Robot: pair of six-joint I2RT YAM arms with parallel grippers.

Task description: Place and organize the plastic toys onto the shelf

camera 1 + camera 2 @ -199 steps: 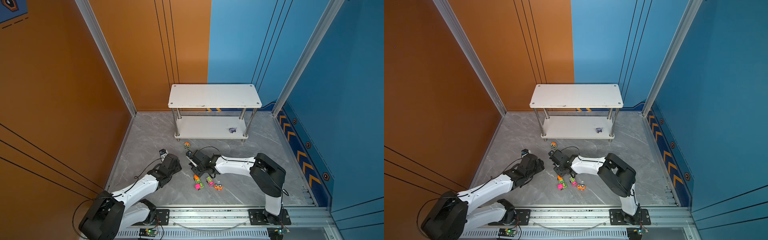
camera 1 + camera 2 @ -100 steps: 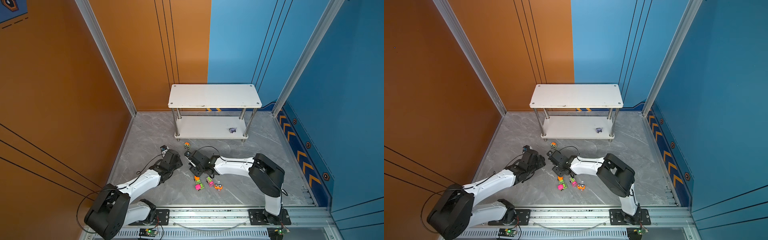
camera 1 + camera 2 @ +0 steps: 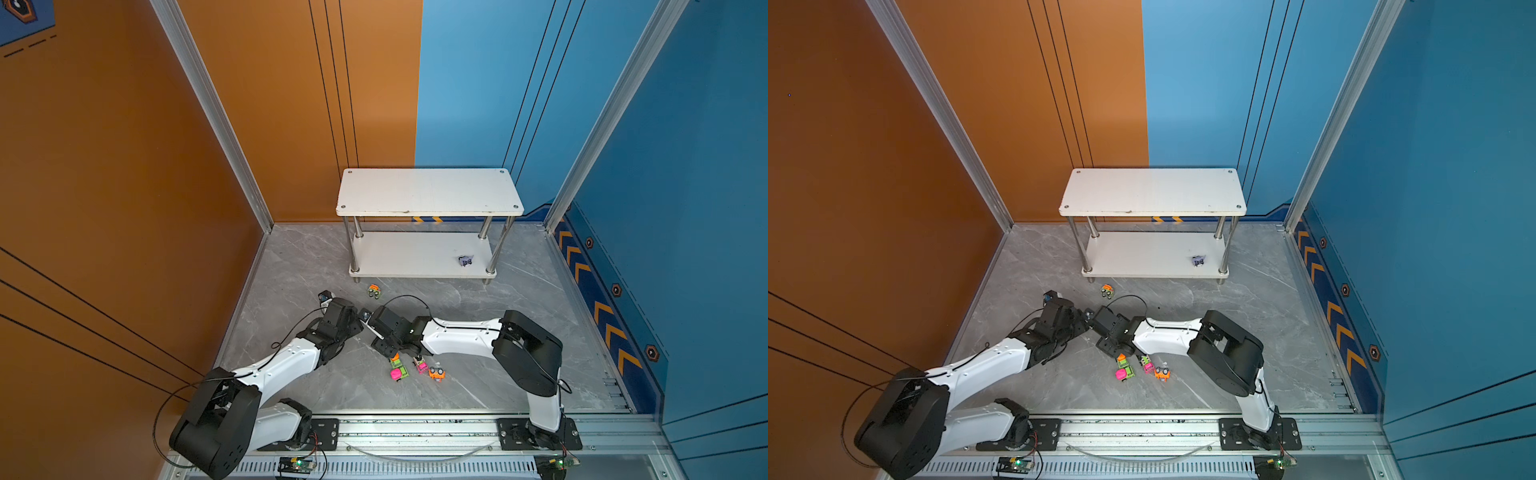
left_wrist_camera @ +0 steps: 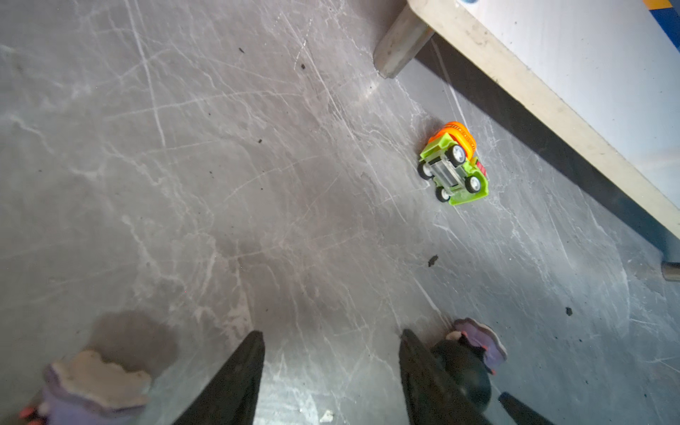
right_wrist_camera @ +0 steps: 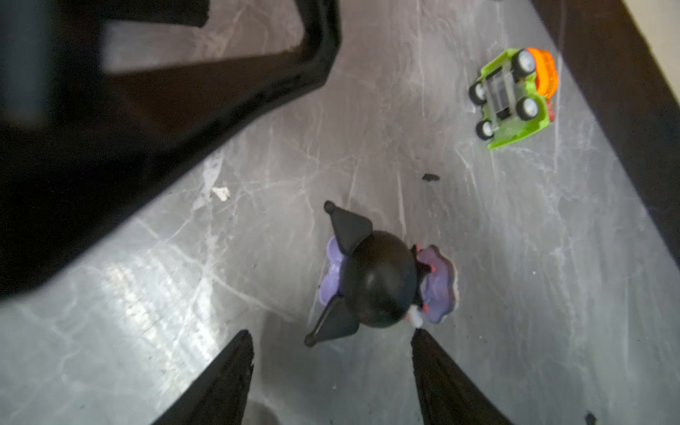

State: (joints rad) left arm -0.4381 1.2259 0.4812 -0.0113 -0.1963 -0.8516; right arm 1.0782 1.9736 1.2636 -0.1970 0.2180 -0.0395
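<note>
A black-and-lilac figurine (image 5: 375, 279) stands on the grey floor just beyond my right gripper (image 5: 331, 336), which is open and empty. My left gripper (image 4: 331, 335) is open over bare floor. That same figurine (image 4: 467, 360) sits against the outside of one of its fingers (image 4: 423, 371). A second figurine (image 4: 92, 382) lies at the frame's edge. A green-and-orange toy car (image 3: 375, 291) lies on its side before the white shelf (image 3: 428, 195). Another figurine (image 3: 465, 261) rests on the lower board. Several neon cars (image 3: 400, 373) cluster under the right forearm.
The two wrists nearly touch in the middle of the floor in both top views, with the left gripper's black body (image 5: 147, 92) close ahead of the right one. The shelf's chrome posts (image 3: 354, 249) stand behind. Orange and blue walls enclose the cell. A rail (image 3: 415, 432) runs along the front.
The left arm has barely moved. The right gripper has shifted slightly left. The toys on the floor and shelf have stayed put.
</note>
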